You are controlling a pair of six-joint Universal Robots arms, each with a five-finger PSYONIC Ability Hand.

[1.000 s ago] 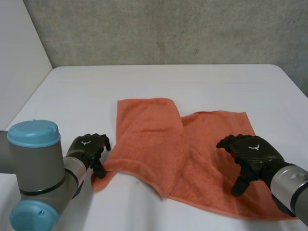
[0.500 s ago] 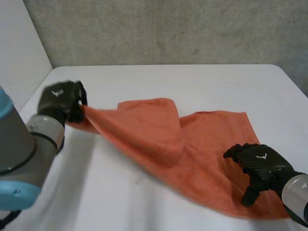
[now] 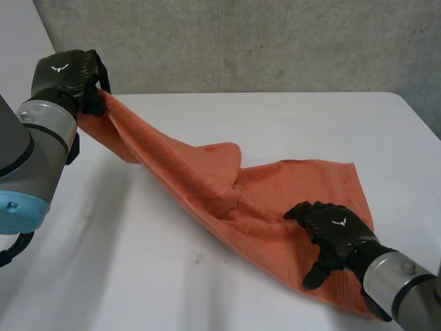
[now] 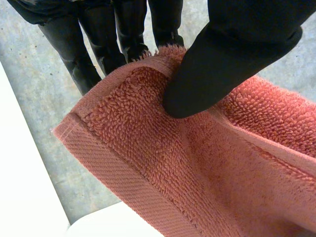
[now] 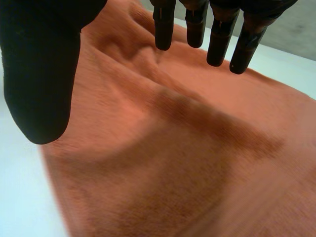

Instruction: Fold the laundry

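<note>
Orange towel (image 3: pixel 275 200) stretched slantwise across white table (image 3: pixel 310 124), open tabletop either side, wall (image 3: pixel 241 41) behind

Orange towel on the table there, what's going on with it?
A two-armed robot is working on folding the orange towel on a white table. Its left hand pinches one corner and holds it up off the table at the far left, so the cloth stretches in a slanting ridge. Its right hand is open over the near right part, which lies flat. The fold is not yet done.
</note>
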